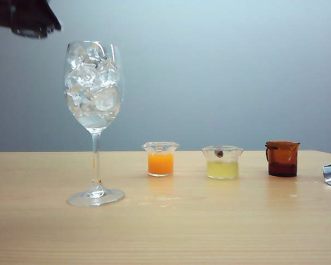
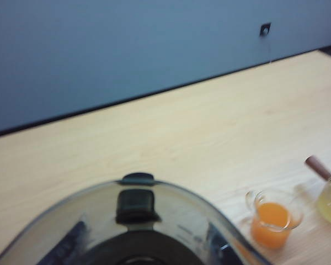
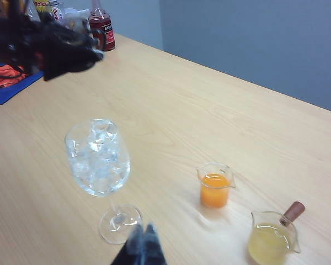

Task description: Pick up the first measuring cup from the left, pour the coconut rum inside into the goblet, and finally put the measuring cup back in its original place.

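Desk of pale wood [image 1: 209,232] carries everything here, and the goblet [image 1: 94,88] is the tallest thing on it: a thin-stemmed glass packed with ice cubes, top-heavy on a small foot and easily tipped by a knock. Up and to the left of its rim hangs the left gripper [image 1: 27,19], dark and blurred. Its wrist view is filled along one edge by the smoky-grey rim of the first measuring cup [image 2: 171,210], so the fingers appear to be closed around that cup, which is off the desk. The right gripper [image 3: 144,245] waits high above the desk, its fingers pressed together on nothing. The held cup is small, light, rigid glass, smooth and likely slippery when wet, so a firm grip across its body below the flared rim suits it better than the handle. Whether coconut rum remains inside cannot be told. The orange cup [image 1: 160,160], yellow cup [image 1: 223,163] and amber cup [image 1: 282,159] stand in a row to the goblet's right.
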You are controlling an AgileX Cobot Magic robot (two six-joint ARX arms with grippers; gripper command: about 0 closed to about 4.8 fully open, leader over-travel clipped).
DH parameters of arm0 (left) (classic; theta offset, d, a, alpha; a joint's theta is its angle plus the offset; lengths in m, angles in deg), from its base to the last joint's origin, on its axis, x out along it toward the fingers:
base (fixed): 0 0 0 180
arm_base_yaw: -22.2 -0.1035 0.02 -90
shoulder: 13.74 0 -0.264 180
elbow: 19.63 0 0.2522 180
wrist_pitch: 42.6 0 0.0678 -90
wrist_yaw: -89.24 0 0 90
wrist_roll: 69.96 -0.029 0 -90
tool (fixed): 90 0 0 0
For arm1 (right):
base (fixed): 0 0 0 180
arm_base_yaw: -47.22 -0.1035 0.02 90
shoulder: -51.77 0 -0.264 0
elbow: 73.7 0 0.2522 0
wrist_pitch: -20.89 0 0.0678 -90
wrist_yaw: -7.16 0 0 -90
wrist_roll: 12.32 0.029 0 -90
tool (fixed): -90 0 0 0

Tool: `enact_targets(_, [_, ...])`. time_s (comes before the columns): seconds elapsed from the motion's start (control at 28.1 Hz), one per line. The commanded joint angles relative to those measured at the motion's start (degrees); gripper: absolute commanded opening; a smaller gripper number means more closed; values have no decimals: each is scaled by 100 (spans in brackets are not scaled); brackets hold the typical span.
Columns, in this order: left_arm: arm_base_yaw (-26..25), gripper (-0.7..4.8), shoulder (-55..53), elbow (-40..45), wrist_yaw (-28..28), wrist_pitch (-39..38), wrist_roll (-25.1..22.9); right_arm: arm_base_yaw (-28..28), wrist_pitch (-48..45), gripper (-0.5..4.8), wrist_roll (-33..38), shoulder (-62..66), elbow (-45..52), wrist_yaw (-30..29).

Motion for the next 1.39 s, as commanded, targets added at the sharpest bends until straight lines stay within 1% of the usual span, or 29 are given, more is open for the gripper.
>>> enact_targets(0.04, [0,108,304,-22,-234,-153,-13,-9,-96,-4,-13,26,-44,-173])
enact_targets(0.07, [4,104,446,-22,-369,-286,-2,-39,-96,-4,-15,35,-44,-168])
enact_targets(0.11, [17,88,553,-24,-457,-422,81,-146,-98,-4,-15,79,-46,-164])
enact_targets(0.18, [28,84,643,-24,-564,-603,92,-321,-96,-4,-15,153,-48,-160])
enact_targets(0.32, [223,84,710,-24,-573,-839,94,-682,-98,-4,-15,339,-52,-74])
enact_targets(0.39, [361,84,710,-26,-573,-909,92,-892,-103,-4,-15,444,-55,61])
enact_targets(0.53, [662,84,708,-26,-525,-925,85,-1128,-162,-4,-15,568,-57,160])
enact_targets(0.61, [859,84,710,-26,-157,-927,50,-1222,-326,-4,-13,601,-55,155])
enact_targets(0.78, [951,84,708,-26,203,-929,-77,-1220,-354,-4,-11,599,-55,155])
enact_targets(0.96, [1027,84,708,-28,774,-922,-262,-1220,-354,-4,-11,599,-55,153])
enact_targets(1.0, [1056,84,706,-28,977,-920,-343,-1220,-354,-4,-11,599,-55,155])
enact_targets(1.14, [1064,83,702,-22,1128,-927,-474,-1220,-354,-4,-11,599,-55,155])
enact_targets(1.28, [1062,84,649,-17,1126,-973,-481,-1220,-354,-4,-11,599,-55,155])
enact_targets(1.39, [1062,84,525,-17,1126,-986,-632,-1220,-352,-4,-11,599,-55,155])
